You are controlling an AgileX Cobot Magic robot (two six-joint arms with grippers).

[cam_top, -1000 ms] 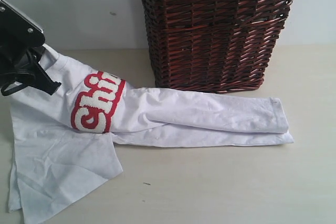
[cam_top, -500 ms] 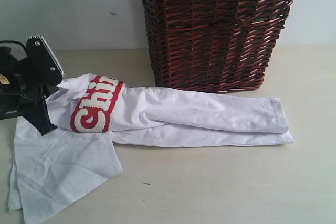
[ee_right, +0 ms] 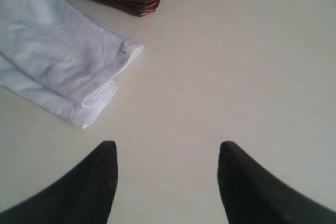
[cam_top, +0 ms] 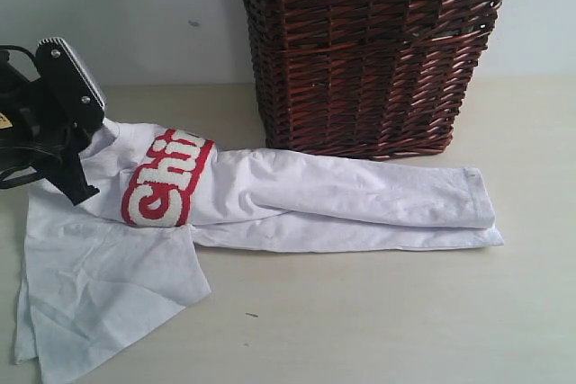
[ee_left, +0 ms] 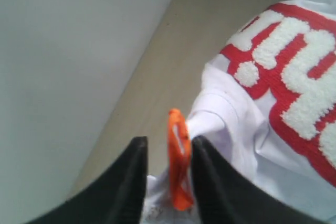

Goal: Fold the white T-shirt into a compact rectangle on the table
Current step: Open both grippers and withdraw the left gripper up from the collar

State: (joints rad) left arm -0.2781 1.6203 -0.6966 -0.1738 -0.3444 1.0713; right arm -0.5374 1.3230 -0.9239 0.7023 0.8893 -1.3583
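The white T-shirt (cam_top: 315, 191) lies in a long folded strip on the table (cam_top: 378, 312), with its red strip of fuzzy lettering (cam_top: 166, 177) near the left end. A loose flap (cam_top: 99, 285) spreads toward the front left. My left gripper (cam_top: 81, 188) hovers at the collar end. In the left wrist view its gripper (ee_left: 169, 140) is partly open, and the orange neck tag (ee_left: 178, 153) and collar cloth stand loose between its fingers. My right gripper (ee_right: 168, 145) is open over bare table, near the shirt's (ee_right: 58, 51) far end. It does not show in the exterior view.
A dark brown wicker basket (cam_top: 369, 51) stands right behind the shirt's middle and right part, its base almost touching the cloth. A pale wall runs along the back. Bare table stretches in front of the shirt and to its right.
The left gripper brought the lifted collar end down a little, then rose slightly back up and to the left. The collar cloth has settled lower. The rest of the shirt has not moved.
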